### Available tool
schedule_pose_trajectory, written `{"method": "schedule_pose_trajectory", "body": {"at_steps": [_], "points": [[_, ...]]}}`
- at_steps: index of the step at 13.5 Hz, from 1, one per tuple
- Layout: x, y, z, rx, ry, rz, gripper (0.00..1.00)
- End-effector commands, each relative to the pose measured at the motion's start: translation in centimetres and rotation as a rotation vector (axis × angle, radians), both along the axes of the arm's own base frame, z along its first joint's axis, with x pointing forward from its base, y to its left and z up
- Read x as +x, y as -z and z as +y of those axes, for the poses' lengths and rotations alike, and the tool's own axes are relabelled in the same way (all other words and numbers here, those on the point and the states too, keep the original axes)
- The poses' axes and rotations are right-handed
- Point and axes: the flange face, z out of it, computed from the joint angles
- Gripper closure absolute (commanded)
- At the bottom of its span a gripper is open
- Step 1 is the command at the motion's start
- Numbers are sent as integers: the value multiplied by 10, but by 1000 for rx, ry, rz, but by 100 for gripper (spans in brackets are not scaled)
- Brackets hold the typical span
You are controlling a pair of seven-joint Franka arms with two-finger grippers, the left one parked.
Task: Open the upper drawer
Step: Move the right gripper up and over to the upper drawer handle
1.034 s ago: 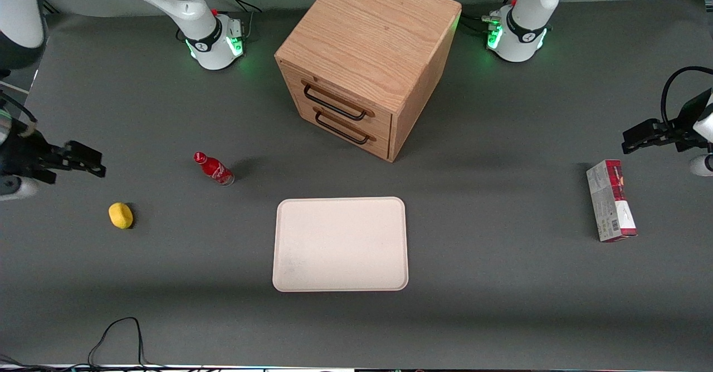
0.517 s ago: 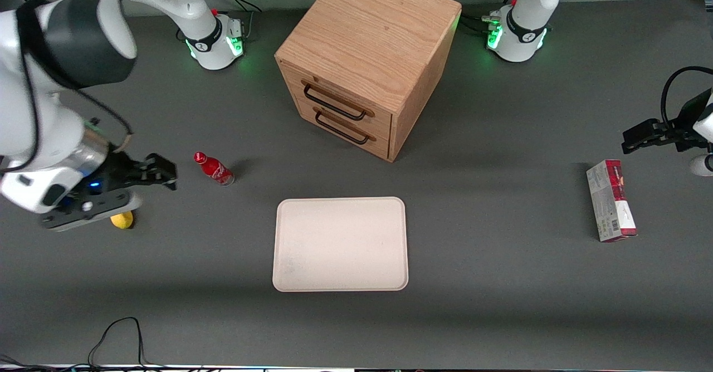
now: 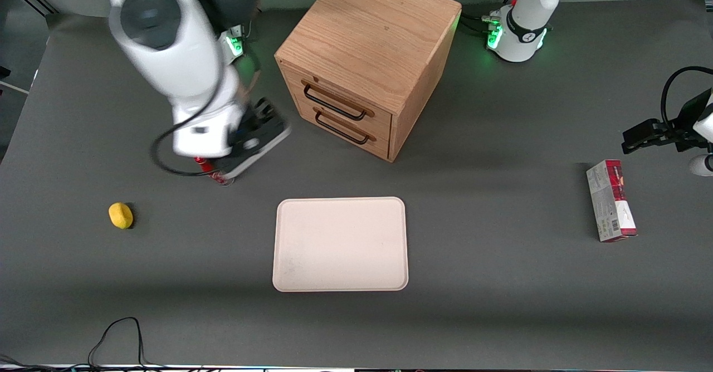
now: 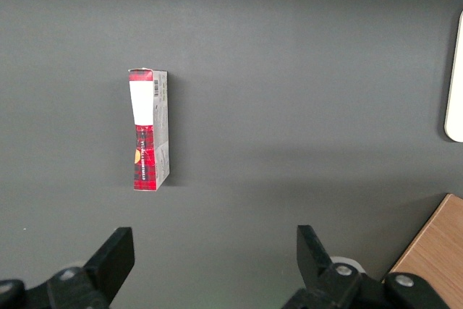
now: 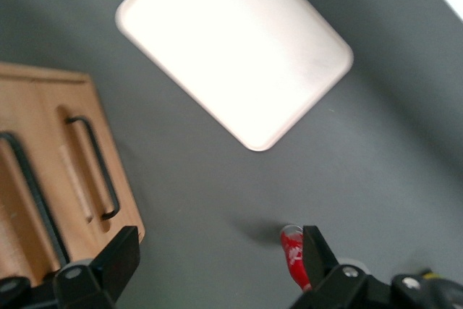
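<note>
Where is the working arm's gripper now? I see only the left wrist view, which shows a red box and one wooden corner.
Observer: The gripper hangs in front of the cabinet's drawers, a little toward the working arm's end of the table, not touching them.
Operator: Is the upper drawer open already?
Observer: No. The upper drawer sits flush with the lower drawer, and nothing touches its black handle.
Operator: Are the fingers ready to grasp?
Observer: The right wrist view shows them wide apart with nothing between.
Operator: Is anything near the arm?
Observer: A red bottle is on the table just under the gripper.
</note>
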Motion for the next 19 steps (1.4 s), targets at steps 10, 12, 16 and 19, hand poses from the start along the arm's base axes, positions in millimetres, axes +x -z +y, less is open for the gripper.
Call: {"method": "schedule_pose_trajectory", "body": {"at_steps": [10, 12, 16, 19], "points": [[-77, 38, 60, 87, -380, 82, 0], [-79, 40, 60, 97, -376, 93, 0], [-84, 42, 64, 156, -361, 147, 0], [-84, 45, 65, 159, -357, 156, 0]]}}
